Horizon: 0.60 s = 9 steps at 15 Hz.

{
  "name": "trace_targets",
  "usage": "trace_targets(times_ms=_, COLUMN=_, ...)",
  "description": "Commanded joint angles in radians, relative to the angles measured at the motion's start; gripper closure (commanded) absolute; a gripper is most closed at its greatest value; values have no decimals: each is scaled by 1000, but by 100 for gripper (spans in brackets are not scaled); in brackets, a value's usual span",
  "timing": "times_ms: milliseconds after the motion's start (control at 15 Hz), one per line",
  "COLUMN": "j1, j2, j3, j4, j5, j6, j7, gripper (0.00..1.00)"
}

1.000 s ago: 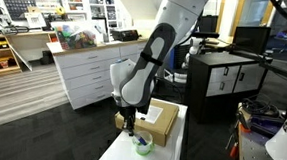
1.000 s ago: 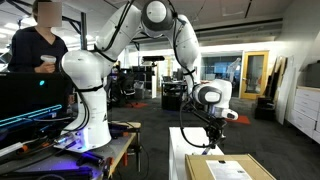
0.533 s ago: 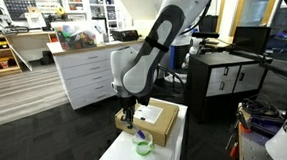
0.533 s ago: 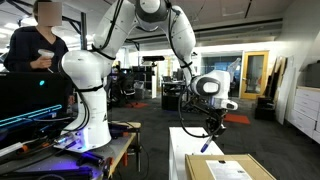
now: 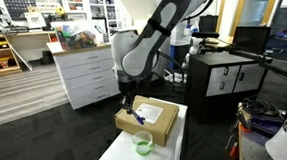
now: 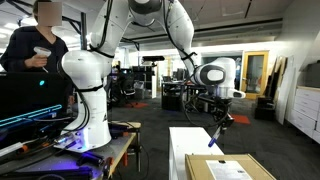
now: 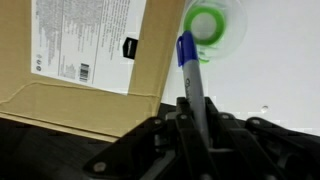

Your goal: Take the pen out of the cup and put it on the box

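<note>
My gripper (image 5: 128,102) is shut on the pen (image 5: 135,115), a thin grey stick with a blue tip, and holds it in the air over the near edge of the brown box (image 5: 151,117). The green cup (image 5: 142,143) stands empty on the white table, in front of the box. In the wrist view the pen (image 7: 192,78) sticks out from between the fingers (image 7: 192,128), its tip in line with the cup (image 7: 216,28); the box (image 7: 70,95) with its white label (image 7: 85,38) fills the left. In an exterior view the gripper (image 6: 222,122) holds the pen (image 6: 214,138) above the box (image 6: 232,168).
The white table (image 5: 114,153) is narrow, with drops on both sides. White drawer cabinets (image 5: 84,74) stand behind, and a black cabinet (image 5: 224,80) to the side. A person (image 6: 38,50) stands beside a bench with a white robot base (image 6: 85,95).
The gripper has risen with the pen, lifting it clear of the cup, and moved over towards the box. The cup stays in place.
</note>
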Motion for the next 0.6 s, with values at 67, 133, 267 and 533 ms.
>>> trace_targets(times_ms=67, j1=-9, j2=-29, j3=-36, j4=17, j5=-28, j6=-95, j7=34, gripper=94)
trace_targets(times_ms=133, j1=-11, j2=-24, j3=-46, j4=17, j5=-32, j6=-107, j7=37, gripper=94)
trace_targets(times_ms=267, j1=-17, j2=-19, j3=-58, j4=16, j5=-36, j6=-137, j7=36, gripper=94)
trace_targets(times_ms=533, j1=-38, j2=2, j3=-74, j4=18, j5=-38, j6=-196, j7=30, gripper=94)
